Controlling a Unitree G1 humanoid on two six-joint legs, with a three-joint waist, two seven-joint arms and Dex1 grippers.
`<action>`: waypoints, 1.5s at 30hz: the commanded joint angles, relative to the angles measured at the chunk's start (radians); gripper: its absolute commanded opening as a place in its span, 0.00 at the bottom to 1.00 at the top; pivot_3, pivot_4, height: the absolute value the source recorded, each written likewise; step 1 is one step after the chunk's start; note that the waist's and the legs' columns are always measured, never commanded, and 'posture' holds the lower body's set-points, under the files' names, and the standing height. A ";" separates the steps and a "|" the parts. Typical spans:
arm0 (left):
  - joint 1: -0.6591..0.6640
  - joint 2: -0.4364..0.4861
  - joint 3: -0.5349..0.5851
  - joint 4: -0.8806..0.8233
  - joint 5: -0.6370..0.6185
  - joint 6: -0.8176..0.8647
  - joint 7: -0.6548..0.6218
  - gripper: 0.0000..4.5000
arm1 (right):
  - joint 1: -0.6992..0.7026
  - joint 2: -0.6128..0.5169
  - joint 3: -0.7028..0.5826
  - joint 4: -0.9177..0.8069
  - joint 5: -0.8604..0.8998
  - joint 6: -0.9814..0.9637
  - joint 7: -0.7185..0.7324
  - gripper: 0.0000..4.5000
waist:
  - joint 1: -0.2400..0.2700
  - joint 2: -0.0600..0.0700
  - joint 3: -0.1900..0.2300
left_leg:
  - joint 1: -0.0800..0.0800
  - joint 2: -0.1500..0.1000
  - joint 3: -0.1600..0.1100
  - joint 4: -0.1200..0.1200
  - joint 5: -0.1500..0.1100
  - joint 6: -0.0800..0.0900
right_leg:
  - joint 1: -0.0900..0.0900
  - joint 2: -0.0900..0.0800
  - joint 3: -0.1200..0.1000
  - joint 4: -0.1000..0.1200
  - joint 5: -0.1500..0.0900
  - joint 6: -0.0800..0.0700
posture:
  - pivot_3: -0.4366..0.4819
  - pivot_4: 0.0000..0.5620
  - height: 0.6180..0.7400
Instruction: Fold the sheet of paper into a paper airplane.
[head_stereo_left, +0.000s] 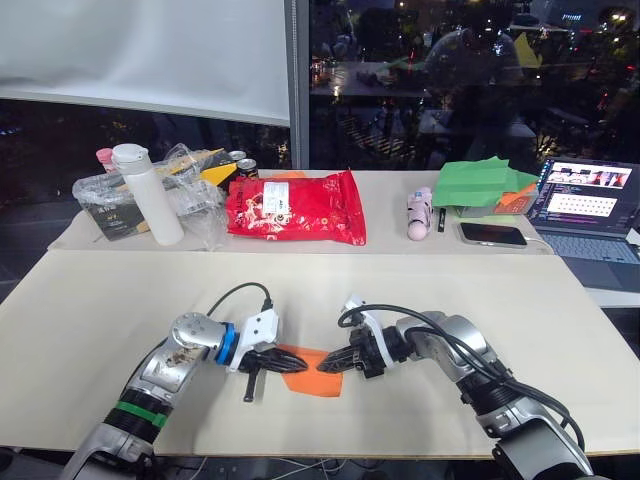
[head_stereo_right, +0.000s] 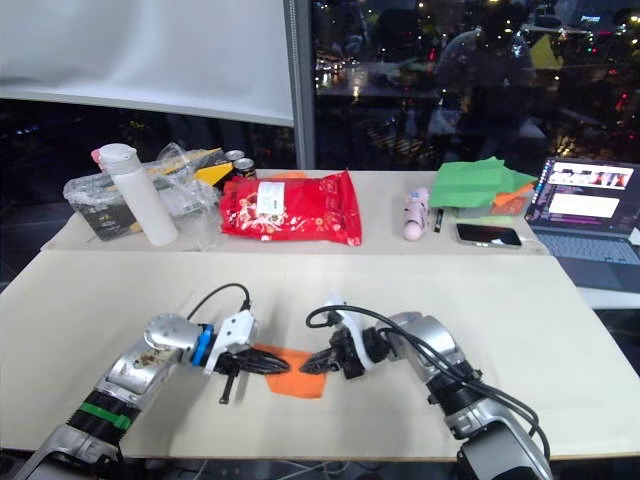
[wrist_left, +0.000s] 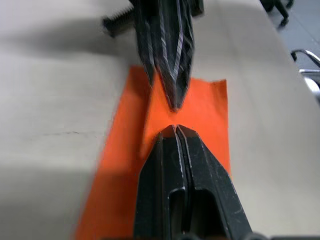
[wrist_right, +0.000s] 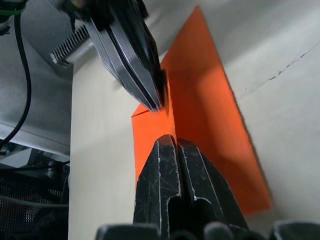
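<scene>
The sheet of paper (head_stereo_left: 312, 381) is bright orange and lies near the table's front edge, with a crease raised along its middle. My left gripper (head_stereo_left: 292, 361) comes in from the left and my right gripper (head_stereo_left: 322, 369) from the right, and their tips almost meet over the paper. In the left wrist view my left gripper (wrist_left: 175, 128) is shut at the crease of the paper (wrist_left: 207, 112), and the right gripper's tip (wrist_left: 175, 102) faces it. The right wrist view shows my right gripper (wrist_right: 170, 139) shut on the ridge of the paper (wrist_right: 202, 107).
Along the back of the table stand a white bottle (head_stereo_left: 148, 195), a clear plastic bag of items (head_stereo_left: 110, 200), a red snack bag (head_stereo_left: 295, 208), a pink object (head_stereo_left: 418, 212), green paper sheets (head_stereo_left: 480, 182), a phone (head_stereo_left: 492, 234) and a laptop (head_stereo_left: 590, 205).
</scene>
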 joint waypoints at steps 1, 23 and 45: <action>0.010 0.008 0.007 0.005 0.011 -0.029 0.006 0.00 | 0.012 -0.007 -0.020 0.004 0.023 0.034 -0.011 0.14 | 0.001 0.000 0.000 | 0.000 0.000 0.000 0.000 0.000 0.000 | 0.000 0.000 0.000 0.000 0.000 0.000 | 0.48 0.27 0.83; 0.002 -0.017 0.009 0.061 -0.047 0.070 -0.044 0.00 | 0.087 -0.076 -0.133 -0.165 0.113 0.067 -0.092 0.57 | 0.002 0.003 0.001 | -0.003 0.000 0.000 0.000 -0.001 0.002 | -0.001 0.000 0.000 -0.002 0.000 0.000 | 0.48 0.27 0.83; -0.033 -0.006 0.099 -0.078 -0.194 0.289 -0.042 0.00 | 0.178 -0.020 -0.101 -0.181 0.062 -0.038 -0.186 0.01 | 0.000 0.003 0.000 | -0.002 0.000 0.000 0.000 -0.002 0.003 | -0.001 0.000 0.000 -0.002 0.000 0.001 | 0.48 0.27 0.83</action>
